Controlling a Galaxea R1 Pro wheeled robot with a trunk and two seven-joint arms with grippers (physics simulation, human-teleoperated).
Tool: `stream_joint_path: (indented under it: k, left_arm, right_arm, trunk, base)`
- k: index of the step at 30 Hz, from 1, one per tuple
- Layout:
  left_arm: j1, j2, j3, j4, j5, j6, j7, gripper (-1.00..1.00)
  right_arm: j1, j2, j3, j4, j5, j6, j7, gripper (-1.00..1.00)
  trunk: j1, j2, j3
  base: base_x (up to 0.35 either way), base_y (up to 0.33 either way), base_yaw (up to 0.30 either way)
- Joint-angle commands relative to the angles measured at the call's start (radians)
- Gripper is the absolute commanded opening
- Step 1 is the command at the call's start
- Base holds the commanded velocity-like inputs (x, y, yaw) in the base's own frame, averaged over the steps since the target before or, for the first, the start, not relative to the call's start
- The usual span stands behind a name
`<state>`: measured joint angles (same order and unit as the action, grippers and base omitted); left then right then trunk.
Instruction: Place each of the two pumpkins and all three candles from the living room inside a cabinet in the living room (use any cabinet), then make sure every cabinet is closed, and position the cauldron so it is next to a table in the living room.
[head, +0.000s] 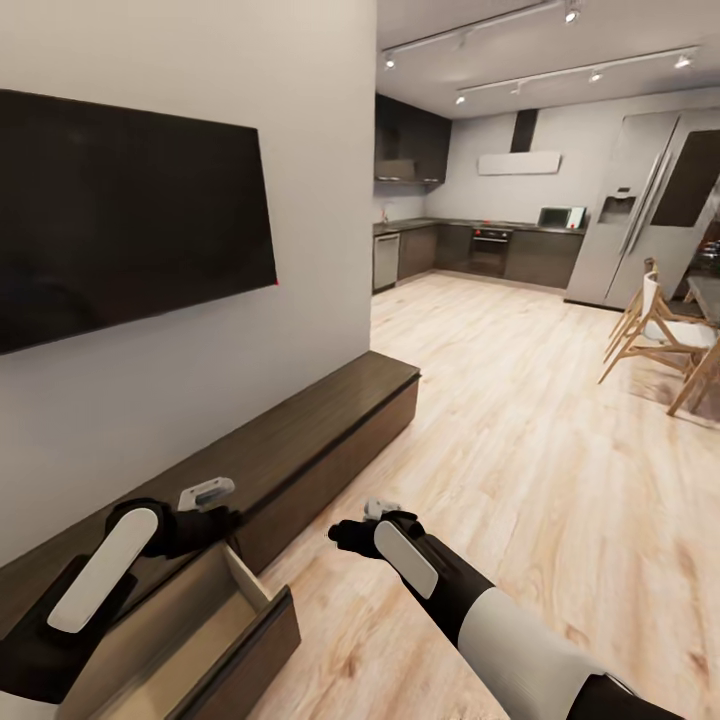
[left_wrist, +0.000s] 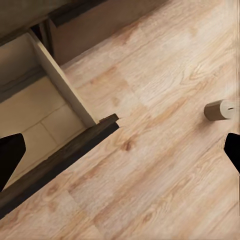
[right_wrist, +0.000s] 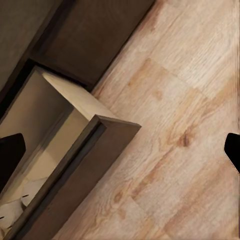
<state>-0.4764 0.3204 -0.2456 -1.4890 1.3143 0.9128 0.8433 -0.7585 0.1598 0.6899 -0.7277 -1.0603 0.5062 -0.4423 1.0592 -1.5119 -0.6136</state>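
Observation:
The cabinet (head: 330, 420) is a long, low, dark-brown console under the wall TV. One drawer (head: 215, 630) is pulled out, and its pale beige inside (left_wrist: 45, 125) holds some pale things. My left gripper (head: 208, 493) hangs open above the drawer's far corner. My right gripper (head: 378, 512) is open over the floor just beside the drawer front (right_wrist: 75, 185). One candle (left_wrist: 220, 110), a tan cylinder, stands upright on the wood floor, apart from the drawer. Pale rounded shapes (right_wrist: 15, 212) sit deep in the drawer; I cannot tell what they are. The pumpkins and cauldron are out of view.
A black TV (head: 120, 210) hangs on the wall above the console. Open wood floor (head: 520, 460) runs toward the kitchen units (head: 480, 250) and fridge (head: 640, 220). Wooden chairs (head: 655, 330) stand by a table edge (head: 705, 295) at the far right.

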Motion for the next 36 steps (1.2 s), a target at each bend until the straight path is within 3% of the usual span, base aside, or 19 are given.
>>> stream_joint_path:
  k: [1,10,17,27,30,33,36]
  left_arm:
    - [-0.001,0.001,-0.001,-0.002,0.010,0.000,0.010,1.00]
    - [-0.001,0.005,0.003,-0.004,0.010,0.000,0.005,1.00]
    - [-0.001,0.004,0.030,-0.002,0.010,0.000,0.005,1.00]
    - [-0.001,0.005,0.031,-0.002,0.010,0.001,0.006,1.00]
    - [-0.001,0.005,0.029,0.000,0.010,0.001,0.007,1.00]
    - [-0.001,0.005,0.025,0.002,0.010,0.002,0.008,1.00]
    - [-0.001,0.006,0.022,0.003,0.010,0.003,0.010,1.00]
  right_arm:
    - [-0.001,0.000,0.003,-0.001,-0.009,0.000,-0.009,1.00]
    - [-0.002,0.001,0.003,0.000,-0.009,0.000,-0.009,1.00]
    - [-0.002,0.001,0.001,0.000,-0.007,-0.001,-0.012,1.00]
    - [-0.002,0.000,-0.007,0.000,-0.008,-0.002,-0.012,1.00]
    - [-0.002,0.000,-0.025,0.000,-0.007,-0.002,-0.013,1.00]
    - [-0.002,0.000,-0.070,-0.001,-0.004,-0.002,-0.015,1.00]
    - [-0.002,0.000,-0.081,-0.001,-0.001,-0.002,-0.018,1.00]
  trunk:
    - [0.000,-0.001,0.000]
    - [0.000,-0.001,0.009]
    - [0.000,-0.001,0.016]
    - [0.000,-0.001,0.026]
    - [0.000,-0.001,0.029]
    - [0.000,-0.001,0.032]
    - [0.000,-0.001,0.035]
  base:
    - [0.000,0.000,-0.251]
    - [0.000,0.000,-0.251]
    - [0.000,0.000,-0.251]
    - [0.000,0.000,-0.251]
    - [0.000,-0.003,-0.250]
    - [0.071,-0.102,-0.249]
    - [0.180,-0.173,-0.248]
